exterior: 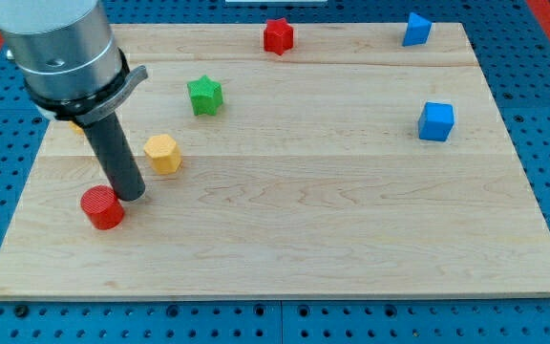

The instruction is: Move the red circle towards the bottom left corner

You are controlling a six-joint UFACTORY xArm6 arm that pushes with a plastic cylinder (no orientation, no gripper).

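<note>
The red circle [101,207] is a short red cylinder on the wooden board [351,220], in the lower left part of the view. My tip [130,196] stands against its upper right side, touching or nearly touching it. The dark rod rises up and to the left from there to the arm's grey body at the view's top left. A yellow hexagon block [162,153] lies just up and right of my tip, apart from it.
A green star [203,95] lies upper left of centre. A red star [277,35] is at the top middle. A blue block [415,29] is at the top right and a blue cube [436,121] at the right. The arm hides the board's top left part.
</note>
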